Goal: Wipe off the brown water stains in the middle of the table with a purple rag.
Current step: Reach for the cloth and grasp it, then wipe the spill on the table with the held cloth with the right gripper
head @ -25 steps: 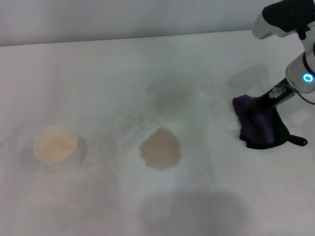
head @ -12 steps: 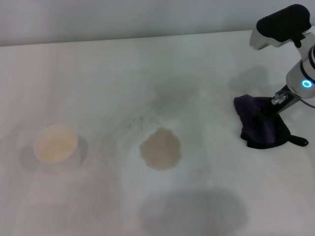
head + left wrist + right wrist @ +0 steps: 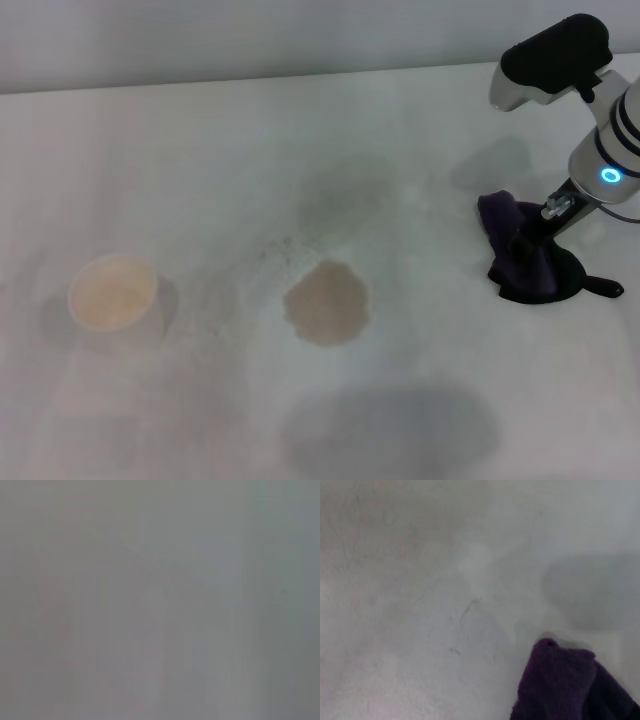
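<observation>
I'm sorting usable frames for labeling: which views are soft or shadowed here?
Head view: soft overall, with a broad grey shadow on the table below the brown water stains. Left wrist view: featureless grey. Right wrist view: blurry purple rag, with a grey shadow patch nearby.

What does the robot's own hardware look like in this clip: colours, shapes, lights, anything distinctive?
Only the right arm shows, in the head view. It is a rounded silver-white cylinder with black bands and a glowing blue ring light. A black-capped white housing juts out above it. A slim black right hand with a small metal fitting follows. The left arm appears nowhere.
</observation>
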You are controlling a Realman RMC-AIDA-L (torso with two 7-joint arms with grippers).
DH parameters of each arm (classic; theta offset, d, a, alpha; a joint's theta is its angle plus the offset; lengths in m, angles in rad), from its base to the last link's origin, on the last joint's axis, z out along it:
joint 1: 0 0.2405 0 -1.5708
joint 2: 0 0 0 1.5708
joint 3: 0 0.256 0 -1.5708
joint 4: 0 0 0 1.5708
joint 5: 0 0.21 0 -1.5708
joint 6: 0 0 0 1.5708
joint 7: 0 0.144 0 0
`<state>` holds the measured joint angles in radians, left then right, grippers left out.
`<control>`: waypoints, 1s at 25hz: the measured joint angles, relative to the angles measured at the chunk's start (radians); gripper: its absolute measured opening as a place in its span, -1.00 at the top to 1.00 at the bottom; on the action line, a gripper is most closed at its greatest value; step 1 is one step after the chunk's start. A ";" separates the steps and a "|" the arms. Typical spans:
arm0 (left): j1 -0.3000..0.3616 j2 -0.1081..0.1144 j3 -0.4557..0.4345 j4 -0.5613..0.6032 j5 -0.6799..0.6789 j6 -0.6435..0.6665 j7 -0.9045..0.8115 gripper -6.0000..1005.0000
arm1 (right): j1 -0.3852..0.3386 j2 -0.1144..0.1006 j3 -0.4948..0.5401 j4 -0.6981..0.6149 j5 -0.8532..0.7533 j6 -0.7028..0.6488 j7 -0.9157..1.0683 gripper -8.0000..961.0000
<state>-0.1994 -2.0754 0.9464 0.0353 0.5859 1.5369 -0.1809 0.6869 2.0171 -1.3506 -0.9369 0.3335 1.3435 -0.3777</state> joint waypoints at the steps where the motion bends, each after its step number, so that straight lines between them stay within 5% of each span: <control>1: 0.000 0.000 0.000 0.000 0.000 0.000 0.000 -0.78 | 0.001 0.000 -0.002 -0.001 0.000 0.003 0.000 0.05; 5: 0.000 0.000 0.000 0.000 0.000 0.000 0.000 -0.78 | 0.008 0.000 -0.009 -0.007 0.000 0.013 0.000 0.31; 13: -0.005 -0.001 0.000 0.000 0.000 0.001 0.000 -0.78 | 0.015 0.003 -0.031 -0.050 0.009 0.027 0.000 0.46; 25: -0.013 -0.005 0.000 -0.001 0.000 0.002 0.000 -0.78 | 0.098 0.006 -0.255 -0.068 0.156 -0.018 -0.009 0.73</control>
<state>-0.2126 -2.0806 0.9465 0.0343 0.5860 1.5385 -0.1810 0.7848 2.0234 -1.6061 -1.0052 0.4900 1.3257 -0.3865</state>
